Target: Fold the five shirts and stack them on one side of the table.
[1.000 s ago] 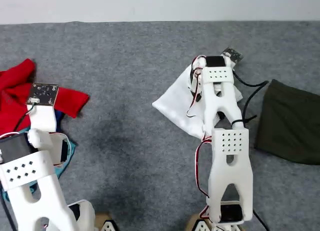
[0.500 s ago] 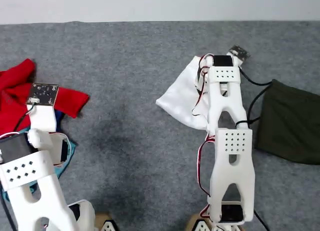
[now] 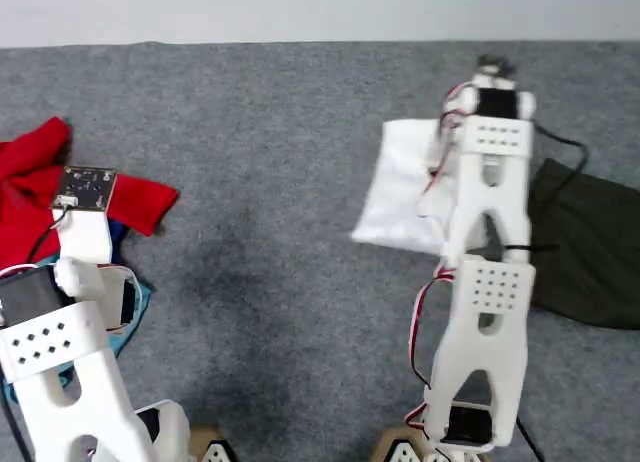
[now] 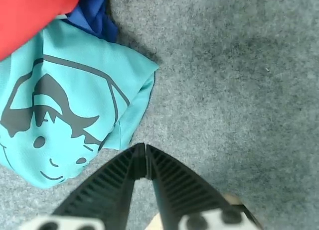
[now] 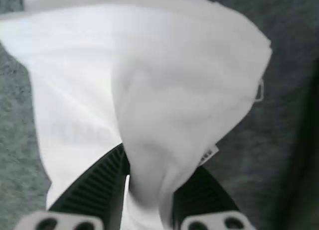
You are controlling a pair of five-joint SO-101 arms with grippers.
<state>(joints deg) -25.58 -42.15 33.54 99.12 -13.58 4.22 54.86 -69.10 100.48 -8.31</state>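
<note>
While the left end effector [image 4: 145,163] hangs low over the grey table [image 4: 239,90] with its jaws pressed together on nothing, the corner of a teal shirt [image 4: 65,105] printed with a cartoon face lies just beside its tip. A blue shirt [image 4: 94,13] pokes out between the teal one and a red shirt [image 4: 30,11]. From the high view this heap sits at the left side of the table, with the red shirt [image 3: 40,182] spread farthest from the arm bases.

Farther out, the right end effector [image 5: 152,190] is clamped on a bunched fold of the white shirt [image 5: 149,90], and the cloth drapes away from the jaws. In the high view the right arm [image 3: 490,182] stretches toward the far right of the table; the white shirt [image 3: 400,187] lies roughly square beside and partly under it. A dark green shirt [image 3: 590,247] lies on the arm's other side, at the right edge. Whether it touches the white one cannot be told.
</note>
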